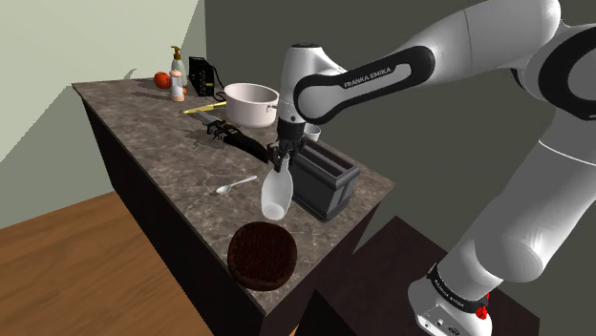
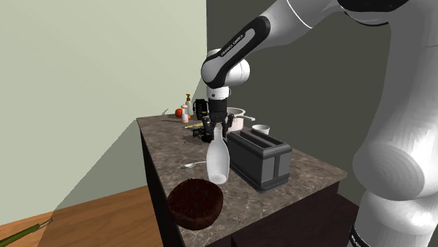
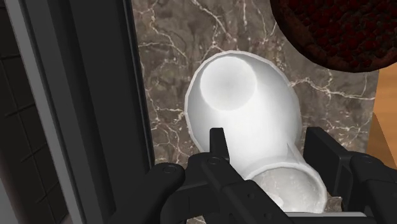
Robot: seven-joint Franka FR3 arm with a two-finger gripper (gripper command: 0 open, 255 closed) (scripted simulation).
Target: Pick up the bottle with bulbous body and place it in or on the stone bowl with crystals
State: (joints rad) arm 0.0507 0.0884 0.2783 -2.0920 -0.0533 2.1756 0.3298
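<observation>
Shoulder view: jaws stand open around the bottle's neck while it rests on the surface [image 1: 162,157], not yet lifted.

The fingers of the gripper [image 1: 283,157] stand open around the neck of the bottle [image 1: 276,194], whose body rests below them on the counter [image 1: 162,153]. Just beside the fingers, on the shoulder view's right, the toaster [image 1: 325,179] stands on the counter, close alongside the bottle. Below the fingers and toward the counter's near end sits the bowl [image 1: 262,256], apart from the bottle. A spoon [image 1: 234,185] lies on the counter on the fingers' side opposite the toaster. Behind the fingers, farther along the counter, stand a cup [image 2: 260,129] and a pot [image 1: 251,103]. At the far end are a soap dispenser [image 1: 177,72], a fruit [image 1: 163,80] and a box [image 1: 202,76].
</observation>
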